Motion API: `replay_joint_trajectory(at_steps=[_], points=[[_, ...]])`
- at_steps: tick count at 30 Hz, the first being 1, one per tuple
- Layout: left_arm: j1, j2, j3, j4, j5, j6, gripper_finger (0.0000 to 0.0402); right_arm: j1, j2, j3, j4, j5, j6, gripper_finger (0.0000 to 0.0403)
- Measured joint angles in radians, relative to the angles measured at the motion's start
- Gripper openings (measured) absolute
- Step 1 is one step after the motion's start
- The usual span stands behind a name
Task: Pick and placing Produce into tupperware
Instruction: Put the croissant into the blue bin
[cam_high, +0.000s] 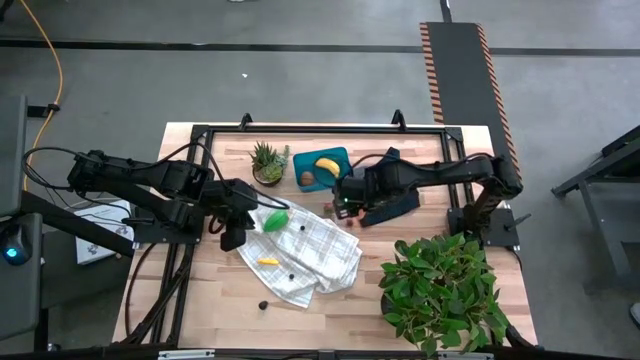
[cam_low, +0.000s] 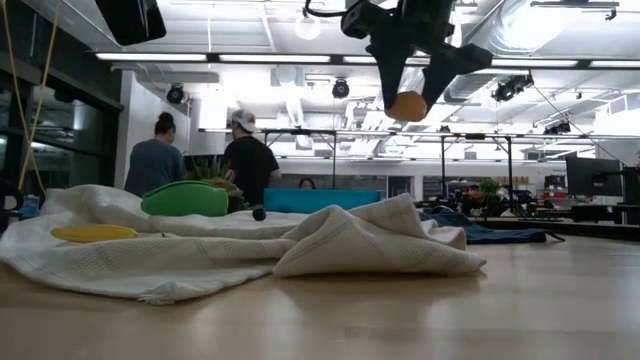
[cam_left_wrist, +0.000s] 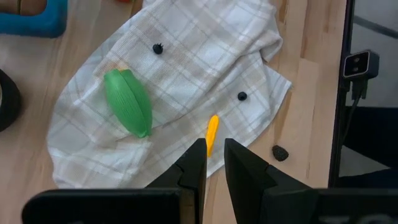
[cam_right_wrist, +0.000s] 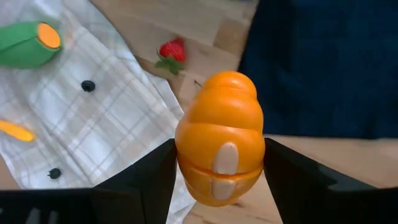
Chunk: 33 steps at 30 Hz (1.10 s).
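Wooden planks make up the surface (cam_high: 440, 140) under me, with a white checked cloth (cam_high: 310, 250) crumpled across the middle, a small spiky plant (cam_high: 267, 163) at the back and a big leafy plant (cam_high: 440, 290) at the near right corner. My right fingers (cam_right_wrist: 219, 180) are pinching an orange toy piece (cam_right_wrist: 221, 143), spread wide around it and holding it well clear of the surface, over a dark navy cloth (cam_right_wrist: 323, 68). The teal tupperware (cam_high: 325, 168) sits just beside that hand, toward the spiky plant, and a yellow banana (cam_high: 327, 165) and a brown piece (cam_high: 307, 179) already lie inside it. So the move I judge next is short: carry the orange sideways until it hangs over the open tub, then let go; the right arm is plainly the nearer one for that. A strawberry (cam_right_wrist: 172, 52) lies on bare wood close to the cloth's edge. My left fingers (cam_left_wrist: 214, 163) are nearly pressed together, a narrow gap between them and nothing held, hovering over the cloth. A thin yellow piece (cam_left_wrist: 212, 133) lies just beyond their tips, its long axis running roughly along the way they point. A green piece (cam_left_wrist: 127, 101) and a few small dark berries (cam_left_wrist: 158, 48) also rest on the cloth, nearer my left arm than my right.
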Motion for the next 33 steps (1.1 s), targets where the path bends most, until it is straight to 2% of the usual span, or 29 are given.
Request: replay_joint_trajectory(at_steps=[14, 33], points=[[0.0, 0.0, 0.0, 0.035, -0.009, -0.127, 0.0046, -0.097, 0.0, 0.002, 0.068, -0.041, -0.252, 0.0215], [0.0, 0.0, 0.0, 0.034, -0.113, -0.333, 0.0046, -0.242, 0.0, 0.001, 0.19, -0.175, -0.596, 0.0215]])
